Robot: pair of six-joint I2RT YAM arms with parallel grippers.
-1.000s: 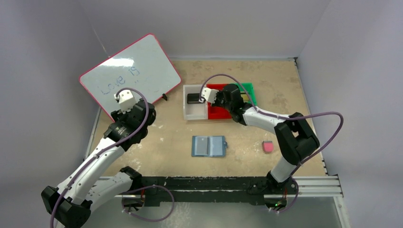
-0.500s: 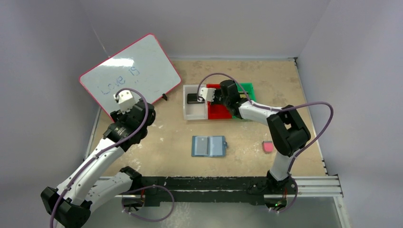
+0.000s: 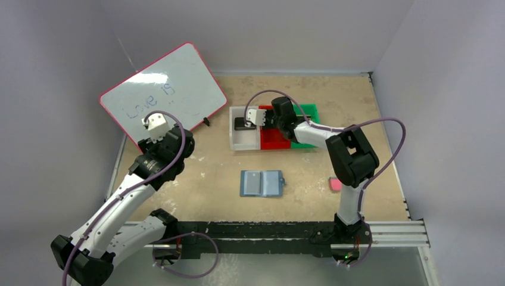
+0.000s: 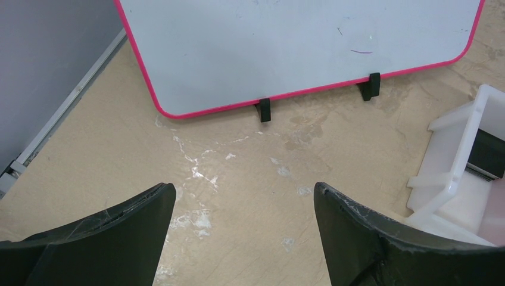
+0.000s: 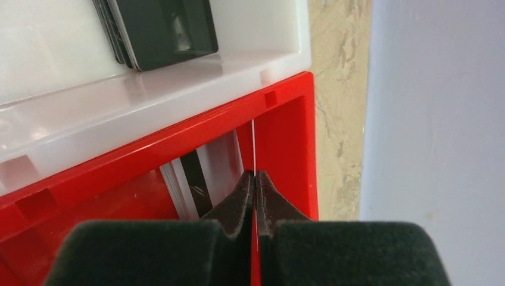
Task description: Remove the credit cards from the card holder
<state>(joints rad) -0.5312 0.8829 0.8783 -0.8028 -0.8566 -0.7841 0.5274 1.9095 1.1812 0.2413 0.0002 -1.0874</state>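
Observation:
The slate-blue card holder (image 3: 262, 183) lies open on the table's middle, with a pale card showing in its left pocket. My right gripper (image 5: 255, 174) is shut on a thin credit card (image 5: 254, 149) seen edge-on, held upright over the far corner of the red bin (image 5: 286, 131). A few more cards (image 5: 205, 170) lean inside that bin. Black cards (image 5: 161, 30) lie in the white bin (image 5: 149, 95). In the top view the right gripper (image 3: 262, 118) sits over the bins. My left gripper (image 4: 244, 190) hangs open over bare table, holding nothing.
A pink-framed whiteboard (image 3: 164, 89) stands at the back left on small black feet (image 4: 264, 110). A green bin (image 3: 311, 112) adjoins the red one. A small pink block (image 3: 336, 184) lies right of the holder. Walls close in the back and both sides.
The right gripper has shifted a little left and back over the bins, still pinching the card, and its elbow has folded inward. The left arm has stayed still.

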